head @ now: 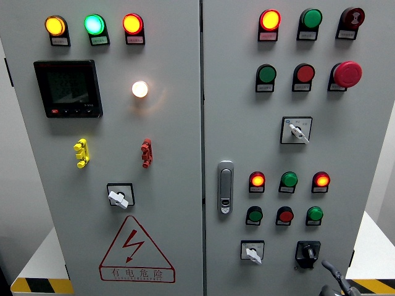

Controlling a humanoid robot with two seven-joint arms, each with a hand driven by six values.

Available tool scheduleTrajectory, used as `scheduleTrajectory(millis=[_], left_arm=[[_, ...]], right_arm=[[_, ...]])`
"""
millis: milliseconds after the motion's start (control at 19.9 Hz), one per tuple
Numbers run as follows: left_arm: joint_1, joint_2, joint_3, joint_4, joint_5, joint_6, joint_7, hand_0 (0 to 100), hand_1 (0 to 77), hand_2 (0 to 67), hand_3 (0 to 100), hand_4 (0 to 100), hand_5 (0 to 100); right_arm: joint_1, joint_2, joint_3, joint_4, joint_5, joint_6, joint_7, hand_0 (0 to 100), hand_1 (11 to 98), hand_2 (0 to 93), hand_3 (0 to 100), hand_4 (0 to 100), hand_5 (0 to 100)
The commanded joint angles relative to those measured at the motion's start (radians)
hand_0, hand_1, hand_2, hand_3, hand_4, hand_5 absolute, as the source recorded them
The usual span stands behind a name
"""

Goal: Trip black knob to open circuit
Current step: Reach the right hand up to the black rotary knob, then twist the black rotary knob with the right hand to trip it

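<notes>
A grey steel control cabinet [166,203] fills the frame, its glossy pilot lamps [94,24] lit. The task's black knob [308,251], a stubby moulded selector on a black square plate, sits at the right door's lower right, untouched. The right hand [338,283] rises just beside and below it, dark fingers [329,268] loosely parted, holding nothing, apparently poised to reach it. The left hand is unseen.

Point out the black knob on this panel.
In the head view the black knob sits at the bottom right of the right-hand door, right of a white selector switch and below a green button. The right robot hand shows just below it.
</notes>
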Motion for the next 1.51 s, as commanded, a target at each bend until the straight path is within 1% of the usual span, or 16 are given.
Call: scheduleTrajectory(millis=[0, 50, 252, 302, 403, 855, 1107, 1459], left_arm=[[0.0, 0.0, 0.0, 0.0, 0.0, 0.0, 0.0, 0, 0.0, 19.4, 26, 10, 9], [0.0, 0.001, 0.0, 0.0, 0.0, 0.0, 0.0, 0, 0.0, 19.4, 26, 10, 9], [-0.001, 0.001, 0.0, 0.0, 0.0, 0.0, 0.0, 0, 0.0, 19.4, 26, 10, 9], [0.0, 0.0, 0.0, 0.0, 0.0, 0.0, 0.0, 0, 0.0, 19.4, 26, 10, 9], [0.0, 0.001, 0.0, 0.0, 0.0, 0.0, 0.0, 0, 0.0, 19.4, 26, 10, 9], [-0.001, 0.001, 0.0, 0.0, 0.0, 0.0, 0.0, 0, 0.0, 19.4, 26, 10, 9], [0.0, 0.0, 0.0, 0.0, 0.0, 0.0, 0.0, 0, 0.0, 19.4, 26, 10, 9], [-0.001, 0.0, 0.0, 0.0, 0.0, 0.0, 0.0, 0, 0.0, 19.4, 26, 10, 9]], right_arm=[[0.002, -0.0015, -0.002, -0.009, 0.002, 0.0, -0.001, 100, 53.9, 0.0, 90, 100, 100], [0.003, 0.0001, -0.002, -0.014, 0.002, 0.0, -0.001, 100, 53.9, 0.0, 90, 100, 100], [0.011, 0.0001, -0.015, -0.023, 0.021, 0.0, -0.004, 100, 53.7, 0.0, 90, 100, 100], [0.017, 0.0001, -0.019, -0.025, 0.026, 0.0, -0.014, 100, 53.6, 0.0, 90, 100, 100], [0.019, 0.0001, -0.022, -0.025, 0.032, 0.0, -0.02, 100, 53.3, 0.0, 90, 100, 100], [0.023, 0.0001, -0.052, -0.02, 0.038, 0.002, -0.023, 100, 52.6, 0.0, 90, 100, 100], [0.023, 0.0001, -0.063, -0.019, 0.046, 0.002, -0.038, 100, 52.0, 0.0, 90, 100, 100], [0.023, 0.0001, -0.084, -0.014, 0.058, 0.002, -0.041, 100, 51.5, 0.0, 90, 100, 100]])
